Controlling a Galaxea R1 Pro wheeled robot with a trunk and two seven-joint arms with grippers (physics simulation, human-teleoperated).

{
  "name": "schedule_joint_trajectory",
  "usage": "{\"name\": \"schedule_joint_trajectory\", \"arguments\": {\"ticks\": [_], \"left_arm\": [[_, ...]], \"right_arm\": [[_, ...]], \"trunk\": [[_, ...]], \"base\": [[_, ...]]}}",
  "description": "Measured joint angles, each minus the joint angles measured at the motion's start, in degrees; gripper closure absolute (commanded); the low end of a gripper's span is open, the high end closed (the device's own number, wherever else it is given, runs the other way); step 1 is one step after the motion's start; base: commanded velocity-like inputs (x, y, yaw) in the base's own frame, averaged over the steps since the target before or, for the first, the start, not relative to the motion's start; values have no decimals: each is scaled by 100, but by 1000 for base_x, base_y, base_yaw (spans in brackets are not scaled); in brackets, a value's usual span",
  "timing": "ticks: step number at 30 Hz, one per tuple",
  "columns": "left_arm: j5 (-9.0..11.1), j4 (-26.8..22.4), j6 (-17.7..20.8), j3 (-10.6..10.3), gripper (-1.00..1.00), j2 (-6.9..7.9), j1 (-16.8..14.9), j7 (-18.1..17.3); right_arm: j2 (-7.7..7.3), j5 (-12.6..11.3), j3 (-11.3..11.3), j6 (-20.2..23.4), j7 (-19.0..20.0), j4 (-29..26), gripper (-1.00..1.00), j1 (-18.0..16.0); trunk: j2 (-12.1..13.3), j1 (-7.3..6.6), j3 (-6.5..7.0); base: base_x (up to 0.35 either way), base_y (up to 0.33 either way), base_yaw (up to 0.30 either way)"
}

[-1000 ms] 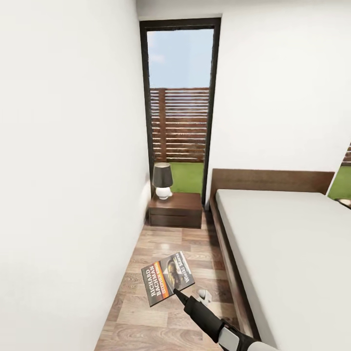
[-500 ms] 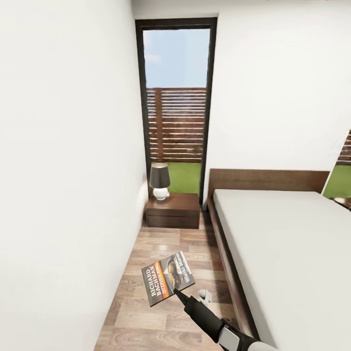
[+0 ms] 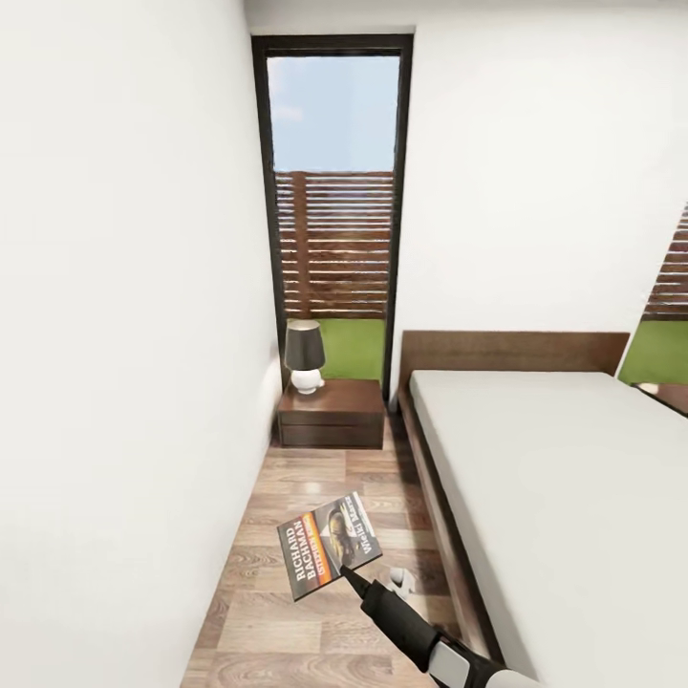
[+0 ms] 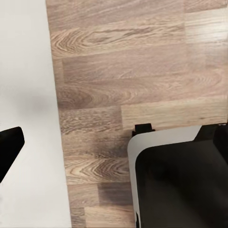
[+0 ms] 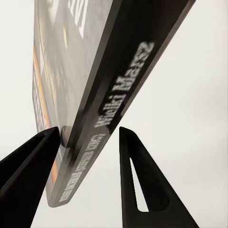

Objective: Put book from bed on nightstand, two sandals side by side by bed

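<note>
The book (image 3: 328, 545), a thin paperback with a dark cover, an orange band and "RICHARD BACHMAN" in white, hangs tilted above the wood floor. My right gripper (image 3: 350, 574) is shut on its lower edge. In the right wrist view the book (image 5: 95, 71) stands edge-on between the two black fingers of the right gripper (image 5: 89, 130). The nightstand (image 3: 330, 414), dark brown with drawer fronts, stands ahead beside the head of the bed (image 3: 554, 478). One black finger (image 4: 8, 148) of the left gripper shows over pale ground. The sandals are out of view.
A narrow strip of wood floor (image 3: 315, 478) runs between the white wall (image 3: 124, 382) and the bed's dark frame (image 3: 430, 497). A dark-shaded lamp (image 3: 305, 355) stands on the nightstand. Behind it is a tall dark-framed window (image 3: 333, 191). My own base (image 4: 180, 185) shows over the floor.
The whole view has shifted: window, nightstand and bed sit further left in the picture, so the camera moved. The book stays held in the right gripper at the same spot in view.
</note>
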Motion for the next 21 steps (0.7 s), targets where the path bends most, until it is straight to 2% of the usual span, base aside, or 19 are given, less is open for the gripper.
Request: {"name": "schedule_joint_trajectory", "arguments": {"ticks": [12, 21], "left_arm": [[3, 8, 50, 0, -100, -12, -406, 6], [26, 40, 64, -1, -100, -222, -639, 15]], "right_arm": [[16, -3, 28, 1, 29, 10, 100, 4], [25, -1, 34, 1, 34, 27, 100, 5]], "trunk": [[0, 1, 0], [0, 0, 0]], "base": [[36, 32, -2], [44, 2, -28]]}}
